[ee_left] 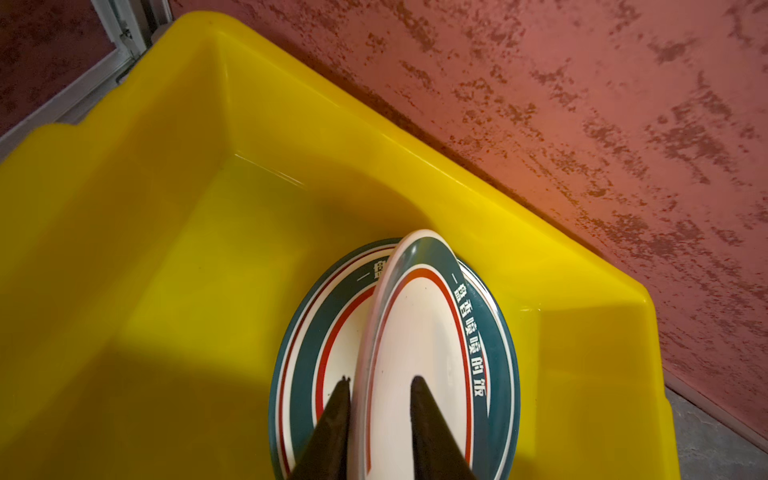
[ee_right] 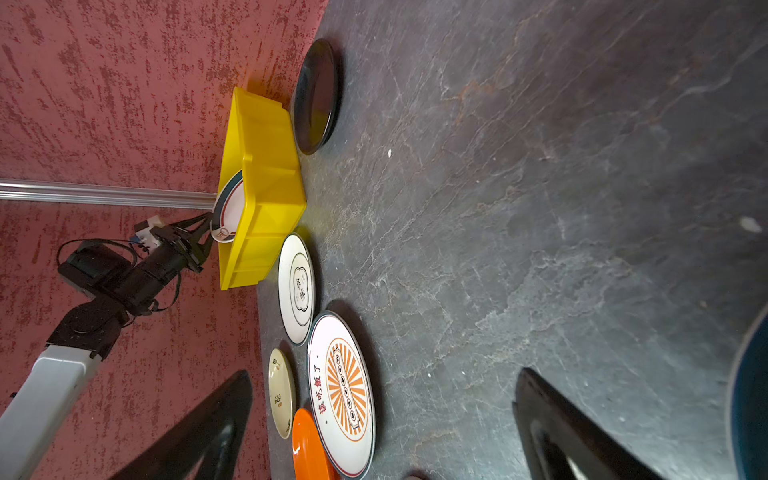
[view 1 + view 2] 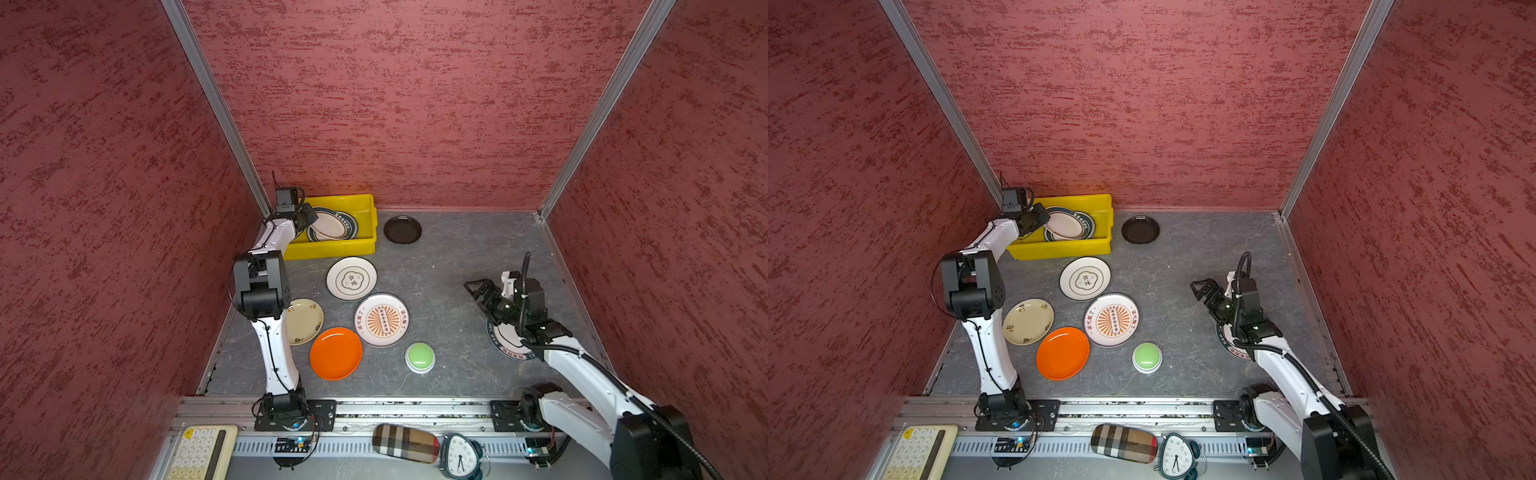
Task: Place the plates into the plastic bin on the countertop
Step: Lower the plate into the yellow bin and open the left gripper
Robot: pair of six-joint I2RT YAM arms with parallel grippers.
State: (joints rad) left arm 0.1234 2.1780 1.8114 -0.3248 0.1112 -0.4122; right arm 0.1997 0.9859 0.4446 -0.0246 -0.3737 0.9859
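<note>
Plate (image 1: 419, 332), round, glossy, teal-rimmed, inside smooth rectangular yellow plastic bin (image 1: 124, 124)

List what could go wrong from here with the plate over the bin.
1. The left gripper straddles the rim of a tilted plate above the flat plate already in the yellow bin. If released like this, it could drop edge-first and chip either plate, or end up leaning instead of lying flat.
2. The orange plate, cream plate and sunburst plate sit crowded together; lifting one may nudge its neighbours.
</note>
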